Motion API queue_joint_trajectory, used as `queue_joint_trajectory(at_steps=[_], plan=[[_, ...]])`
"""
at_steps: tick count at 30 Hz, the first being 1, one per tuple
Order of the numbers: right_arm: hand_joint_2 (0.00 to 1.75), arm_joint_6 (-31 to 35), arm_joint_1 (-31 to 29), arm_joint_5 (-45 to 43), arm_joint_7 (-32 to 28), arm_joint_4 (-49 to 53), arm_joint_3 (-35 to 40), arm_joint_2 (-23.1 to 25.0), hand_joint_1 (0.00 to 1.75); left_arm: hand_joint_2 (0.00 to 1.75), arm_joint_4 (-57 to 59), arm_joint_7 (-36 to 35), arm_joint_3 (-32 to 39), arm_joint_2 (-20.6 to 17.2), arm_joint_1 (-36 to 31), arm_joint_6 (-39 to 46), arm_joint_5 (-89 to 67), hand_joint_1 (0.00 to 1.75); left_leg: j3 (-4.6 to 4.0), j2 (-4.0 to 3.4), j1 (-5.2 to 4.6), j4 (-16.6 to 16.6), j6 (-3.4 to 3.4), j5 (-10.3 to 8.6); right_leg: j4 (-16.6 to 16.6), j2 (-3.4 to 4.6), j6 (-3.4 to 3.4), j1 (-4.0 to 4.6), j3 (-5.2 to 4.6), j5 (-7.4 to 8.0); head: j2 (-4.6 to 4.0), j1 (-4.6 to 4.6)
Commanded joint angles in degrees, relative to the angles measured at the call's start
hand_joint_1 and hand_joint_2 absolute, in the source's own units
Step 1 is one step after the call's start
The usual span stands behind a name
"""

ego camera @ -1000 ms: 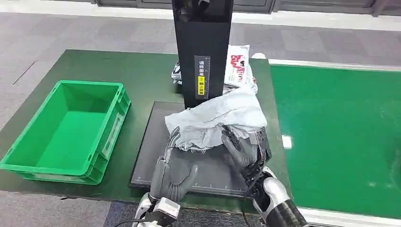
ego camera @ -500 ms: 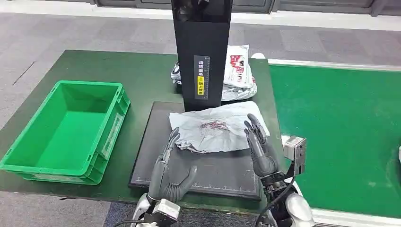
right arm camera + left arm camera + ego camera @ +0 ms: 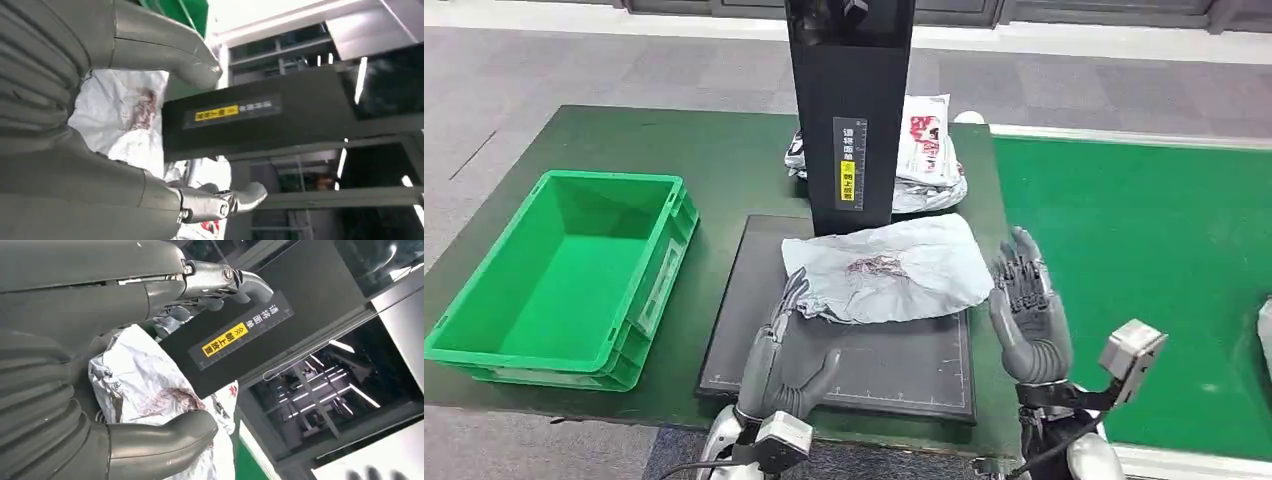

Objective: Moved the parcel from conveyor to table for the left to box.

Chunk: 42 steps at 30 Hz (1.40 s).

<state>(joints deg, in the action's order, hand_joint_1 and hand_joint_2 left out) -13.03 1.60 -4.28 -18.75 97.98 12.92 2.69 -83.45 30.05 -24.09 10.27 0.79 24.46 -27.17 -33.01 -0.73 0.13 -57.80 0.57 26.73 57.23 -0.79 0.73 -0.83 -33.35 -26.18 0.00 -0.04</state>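
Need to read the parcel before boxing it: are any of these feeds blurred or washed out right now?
Head view: sharp and evenly lit; the parcel on the black pad is crisp, its print too small to read. Left wrist view: in focus, left hand blocks much of the frame, bright panel blown out at one edge. Right wrist view: softer, with blown-out ceiling light and the right hand looming large.

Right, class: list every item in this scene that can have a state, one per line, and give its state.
Grey parcel: crumpled, lying flat on the black mat, released.
Green crate: upright, empty.
Black mat: flat on the table, bearing the parcel.
Left hand: fingers spread, held above the mat at the parcel's edge.
Right hand: open, raised, apart from the parcel.
Parcel pile: stacked behind the black stand.
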Motion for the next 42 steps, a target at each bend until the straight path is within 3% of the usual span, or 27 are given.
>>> queue_joint_trajectory(at_steps=[1, 10, 11, 14, 18, 21, 29, 42], plan=[[1.75, 0.5, 4.2, 0.1, -2.0, 6.3, -7.8, 3.1, 0.00, 1.75, 4.5, -3.8, 3.1, -0.6, -2.3, 0.0, -4.6, 0.00, 0.03, 0.23, 0.00, 0.1, 0.02, -0.05, 0.0, -0.13, -0.04, 0.00, 0.08, -0.02, 0.00, 0.00], [1.75, 1.2, 4.5, 0.0, -2.9, 6.5, -8.9, 4.2, 0.00, 1.75, 5.3, -6.0, 2.8, -1.0, -2.7, 0.3, -8.1, 0.00, 0.16, 0.18, 0.05, 0.2, 0.01, -0.09, -0.2, -0.05, -0.04, 0.05, 0.21, 0.03, 0.00, 0.00], [1.75, 3.8, 6.6, -0.9, -4.5, 8.5, -12.9, 6.6, 0.00, 1.75, 9.0, -13.6, 0.4, -2.1, -6.8, 2.0, -23.5, 0.00, 0.09, 0.15, 0.04, 0.1, 0.00, -0.05, -0.1, -0.05, -0.02, 0.04, 0.13, 0.00, 0.00, 0.00], [1.75, -2.0, 9.1, -2.5, -3.9, 11.6, -18.8, 8.1, 0.00, 1.75, 17.1, -15.9, 1.0, 0.1, -15.0, 1.0, -30.5, 0.00, -0.02, 0.70, 0.01, 0.1, 0.00, -0.18, -0.1, -0.58, -0.02, 0.01, 0.16, -0.06, 0.00, -0.02], [1.75, -4.9, 8.7, -1.8, -3.9, 11.7, -20.1, 9.6, 0.00, 1.75, 22.9, -19.2, 0.1, 0.6, -20.3, 0.8, -37.1, 0.00, -0.03, 0.70, 0.04, 0.1, -0.04, -0.21, -0.1, -0.61, -0.01, 0.04, 0.18, 0.01, 0.00, 0.00], [1.75, -4.8, 8.4, -1.7, -3.8, 11.6, -20.1, 9.8, 0.00, 1.75, 23.5, -19.4, 0.2, 0.8, -20.8, 0.6, -37.2, 0.00, 0.03, 0.24, 0.05, 0.0, -0.02, -0.13, -0.1, -0.20, -0.05, 0.04, 0.12, 0.06, 0.00, 0.00], [1.75, -5.0, 8.1, -1.5, -3.8, 11.3, -19.9, 9.8, 0.00, 1.75, 24.1, -21.7, -0.8, 0.3, -21.0, 2.9, -41.3, 0.00, 0.16, 0.16, 0.01, 0.1, -0.01, -0.10, -0.1, -0.05, -0.04, 0.01, 0.17, 0.05, 0.00, 0.00], [1.75, -7.5, 8.0, -2.2, -3.7, 10.2, -21.1, 9.7, 0.00, 1.75, 45.1, -26.1, -3.6, 4.4, -35.3, -1.5, -50.9, 0.00, 0.06, 0.23, 0.03, 0.0, -0.04, -0.13, -0.1, -0.13, -0.01, 0.03, 0.13, 0.08, 0.00, 0.00]])
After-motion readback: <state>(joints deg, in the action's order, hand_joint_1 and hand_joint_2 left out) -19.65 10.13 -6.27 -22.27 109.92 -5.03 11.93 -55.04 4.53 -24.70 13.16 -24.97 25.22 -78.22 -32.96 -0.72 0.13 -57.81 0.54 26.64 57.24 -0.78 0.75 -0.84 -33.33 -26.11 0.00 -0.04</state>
